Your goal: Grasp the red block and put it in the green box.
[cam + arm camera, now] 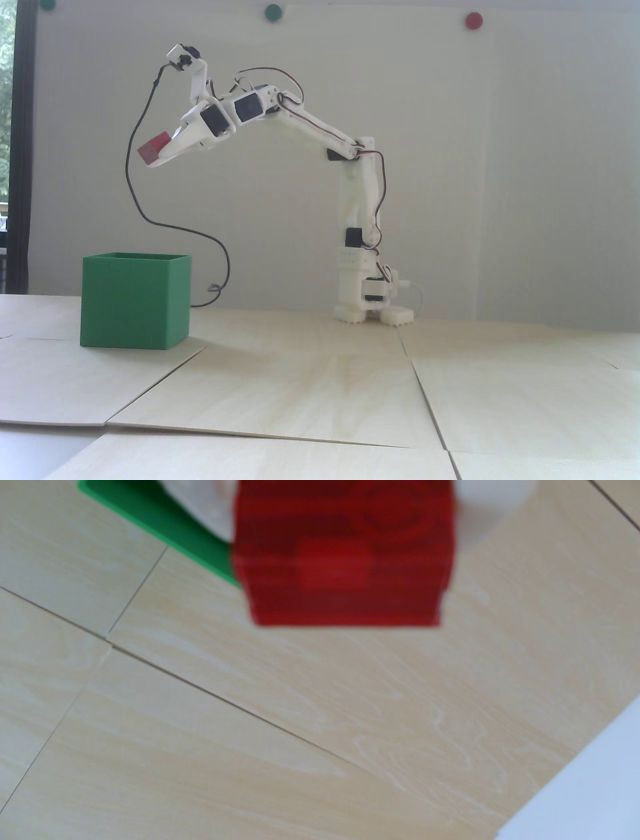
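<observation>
So the red block point(153, 148) is pinched tight in my gripper point(156, 156), hanging in the air high above the green box point(135, 300), which sits near the table's point(320, 380) back-left corner.

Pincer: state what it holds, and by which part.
The pincer holds the red block in the air, clamped by its rear part; the front end sticks out past the tips.
</observation>
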You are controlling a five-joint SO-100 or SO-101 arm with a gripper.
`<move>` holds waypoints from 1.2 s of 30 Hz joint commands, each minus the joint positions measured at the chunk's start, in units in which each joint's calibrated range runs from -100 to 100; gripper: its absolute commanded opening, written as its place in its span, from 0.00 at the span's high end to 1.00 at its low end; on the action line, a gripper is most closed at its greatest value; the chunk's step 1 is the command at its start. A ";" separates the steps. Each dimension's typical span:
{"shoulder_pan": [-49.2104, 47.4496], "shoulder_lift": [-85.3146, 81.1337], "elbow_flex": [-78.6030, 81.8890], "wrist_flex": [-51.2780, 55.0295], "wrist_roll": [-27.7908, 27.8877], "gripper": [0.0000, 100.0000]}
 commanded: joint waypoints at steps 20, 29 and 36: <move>1.30 -1.83 8.09 -0.55 -0.36 0.98; 1.30 -1.83 8.09 -0.64 -0.15 0.88; 0.58 -1.83 8.36 -0.64 -0.21 0.83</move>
